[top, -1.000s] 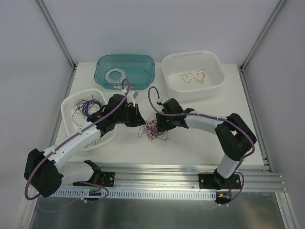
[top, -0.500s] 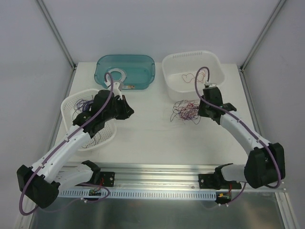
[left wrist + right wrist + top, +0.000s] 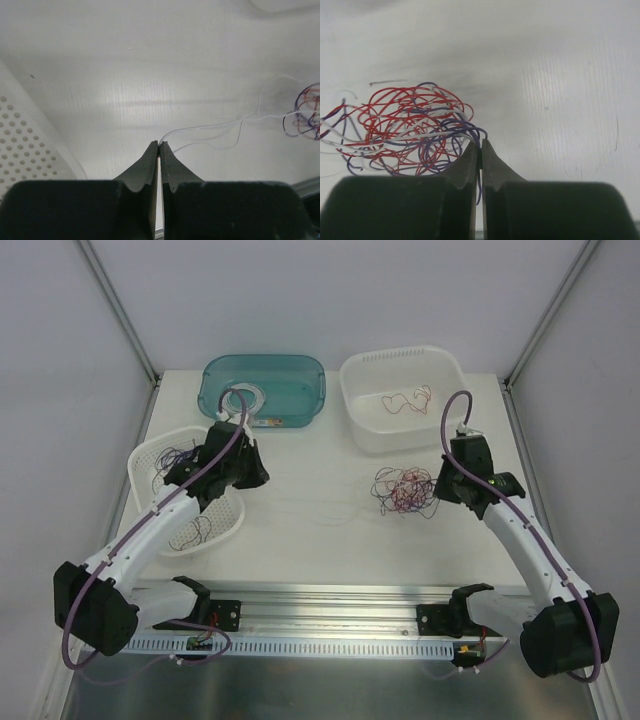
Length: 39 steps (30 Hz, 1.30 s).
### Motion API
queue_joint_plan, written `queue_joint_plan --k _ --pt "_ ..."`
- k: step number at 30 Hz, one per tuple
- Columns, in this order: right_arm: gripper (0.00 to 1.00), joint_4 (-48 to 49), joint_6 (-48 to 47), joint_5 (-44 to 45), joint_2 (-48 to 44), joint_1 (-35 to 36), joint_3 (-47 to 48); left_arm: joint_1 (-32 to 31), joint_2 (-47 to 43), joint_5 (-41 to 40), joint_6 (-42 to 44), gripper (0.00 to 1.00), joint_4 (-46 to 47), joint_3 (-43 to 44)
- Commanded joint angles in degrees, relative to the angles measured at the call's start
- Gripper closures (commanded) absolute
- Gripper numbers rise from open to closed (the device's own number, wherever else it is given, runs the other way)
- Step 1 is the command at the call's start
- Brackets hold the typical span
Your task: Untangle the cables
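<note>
The cables (image 3: 403, 490) are a loose clump of thin red, purple and white wires on the table right of centre. My right gripper (image 3: 438, 492) is at the clump's right edge. In the right wrist view the clump (image 3: 410, 132) lies left of my right gripper (image 3: 480, 143), which is shut on a purple wire. My left gripper (image 3: 262, 478) is far to the left, by the basket. The left wrist view shows this gripper (image 3: 159, 144) shut on a thin white wire (image 3: 210, 131). That wire runs right across the table to the clump (image 3: 306, 112).
At the back stands a teal bin (image 3: 300, 365) holding a white wire coil (image 3: 245, 398). Beside it, a white bin (image 3: 400, 356) holds a red wire (image 3: 408, 400). On the left a white perforated basket (image 3: 136, 465) contains purple wires (image 3: 180, 455).
Both grippers were together at the clump in the table's centre. The right one has carried the clump rightwards, the left has drawn back left, and a white wire now spans between them.
</note>
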Motion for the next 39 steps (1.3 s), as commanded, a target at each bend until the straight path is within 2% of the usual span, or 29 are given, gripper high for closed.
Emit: queue_joint_plan --k 1,4,14,22,27,30,31,33,34,37,38,39 --pt "0.99 -3.8 3.5 0.2 -2.1 -2.3 -4.6 3.4 -3.2 -3.6 2.6 1.0 -1.3 6.5" --pt "0.99 -3.8 3.9 -0.2 -2.1 -2.9 -6.8 3.9 -4.1 -3.8 5.0 1.0 -1.5 15.8" --pt "0.99 -4.9 7.4 0.3 0.1 -5.6 -11.0 6.9 -4.7 -3.1 7.9 1.0 -1.7 34.5" --pt "0.96 -4.7 5.4 -3.0 -0.3 -6.5 -8.8 6.9 -0.8 5.0 9.4 1.0 -1.7 42.0" --pt "0.93 -5.7 3.2 -2.9 0.4 -6.4 -8.1 7.0 0.9 1.4 13.8 1.0 -1.7 47.1" --pt "0.77 -4.7 2.1 -5.9 -0.2 -6.4 -8.3 7.0 3.3 1.4 15.8 1.0 -1.7 50.8" --pt "0.6 -3.9 1.9 -6.9 -0.9 -6.4 -8.4 7.0 4.0 1.6 15.9 1.0 -1.6 52.2" --pt "0.44 -3.4 1.3 -8.9 -1.7 -6.4 -8.1 7.0 6.4 1.4 16.3 1.0 -1.3 53.4" --pt "0.29 -3.2 0.8 -9.4 -2.2 -6.3 -7.4 7.0 7.3 1.3 16.6 1.0 -1.0 54.5" --pt "0.06 -3.4 -0.4 -12.6 -2.5 -6.0 -6.0 7.0 11.0 -0.2 17.9 1.0 0.4 56.9" --pt "0.01 -3.7 -0.8 -13.5 -2.9 -5.8 -5.0 7.1 12.0 -0.4 18.2 1.0 0.7 57.5" --pt "0.03 -3.9 -1.0 -13.9 -3.2 -5.5 -4.6 7.3 14.0 -0.4 18.7 1.0 1.5 58.2"
